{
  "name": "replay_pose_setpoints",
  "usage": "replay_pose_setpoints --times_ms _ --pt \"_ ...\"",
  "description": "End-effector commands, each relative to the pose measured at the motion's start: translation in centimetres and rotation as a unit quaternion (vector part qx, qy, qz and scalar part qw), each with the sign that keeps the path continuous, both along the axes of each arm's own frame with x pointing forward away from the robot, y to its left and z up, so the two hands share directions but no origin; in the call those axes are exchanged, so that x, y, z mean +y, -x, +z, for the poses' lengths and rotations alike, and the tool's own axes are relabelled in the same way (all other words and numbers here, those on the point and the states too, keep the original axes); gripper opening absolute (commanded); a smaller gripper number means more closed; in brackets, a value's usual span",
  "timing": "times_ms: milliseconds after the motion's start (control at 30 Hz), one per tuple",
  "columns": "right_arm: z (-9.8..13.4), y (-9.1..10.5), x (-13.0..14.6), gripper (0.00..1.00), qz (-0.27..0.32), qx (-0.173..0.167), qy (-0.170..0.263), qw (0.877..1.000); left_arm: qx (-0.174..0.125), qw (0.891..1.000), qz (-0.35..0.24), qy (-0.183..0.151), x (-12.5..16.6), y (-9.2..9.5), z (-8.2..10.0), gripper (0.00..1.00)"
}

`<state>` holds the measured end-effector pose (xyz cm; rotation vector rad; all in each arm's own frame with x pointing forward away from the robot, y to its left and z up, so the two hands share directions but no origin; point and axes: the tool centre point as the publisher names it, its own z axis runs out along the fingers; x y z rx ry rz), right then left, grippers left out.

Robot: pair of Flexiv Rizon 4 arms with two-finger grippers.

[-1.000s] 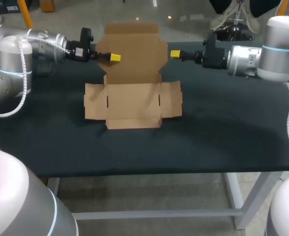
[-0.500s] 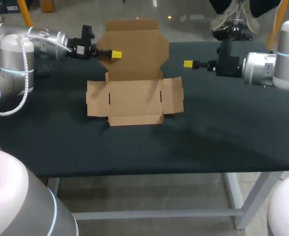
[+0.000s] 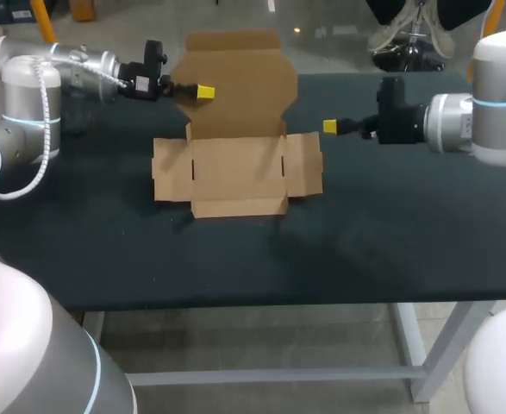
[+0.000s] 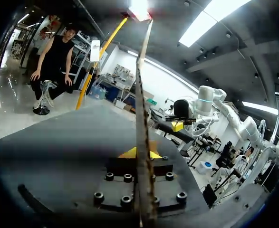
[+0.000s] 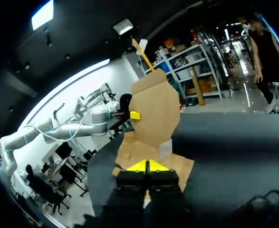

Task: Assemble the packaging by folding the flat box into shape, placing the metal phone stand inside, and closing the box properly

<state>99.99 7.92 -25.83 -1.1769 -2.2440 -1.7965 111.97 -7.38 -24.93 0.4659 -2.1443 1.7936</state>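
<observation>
The box (image 3: pixel 235 168) is lying open on the table (image 3: pixel 235 267), a little toward the robot's left of the middle, with its base and side flaps lying flat and its lid (image 3: pixel 240 82) standing upright along the far edge. The box's long axis is running side to side, across the line between the two arms. The left gripper (image 3: pixel 204 90) is pinching the lid at its left edge; in the left wrist view the cardboard is passing edge-on between the yellow tips. The right gripper (image 3: pixel 330 127) is hovering just off the box's right side, apart from the cardboard, its fingers pressed together and carrying nothing. It is pointing in toward the lid, with the right side flap (image 3: pixel 304 168) lying nearest below it. That flap is probably the next thing to be raised, and the right arm is sitting closest to it. No phone stand is showing in any view.
</observation>
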Motion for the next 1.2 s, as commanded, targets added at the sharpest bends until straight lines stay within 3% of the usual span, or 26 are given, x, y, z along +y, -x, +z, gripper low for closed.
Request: replay_pose_setpoints --times_ms 33,267,400,733,1200 --pt "0.2 0.3 0.1 0.0 -0.018 -0.001 0.013 1.0 0.0 1.0 0.0 -0.001 0.0 0.0 0.1 0.0" --pt "0.2 0.3 0.1 0.0 -0.018 -0.001 0.013 1.0 0.0 1.0 0.0 -0.001 0.0 0.0 0.1 0.0" --pt "0.8 1.5 0.7 0.0 -0.003 -0.036 0.021 0.999 -0.007 1.0 0.0 -0.005 -0.2 0.2 0.3 0.0" --pt "0.3 5.9 -0.9 0.0 -0.004 -0.088 0.035 0.995 -0.05 0.999 0.02 -0.011 -1.2 3.1 2.8 0.0" --pt "-0.8 9.4 -2.1 0.0 -0.008 -0.129 0.051 0.99 -0.09 0.994 0.05 -0.02 -3.2 7.7 7.4 0.0"
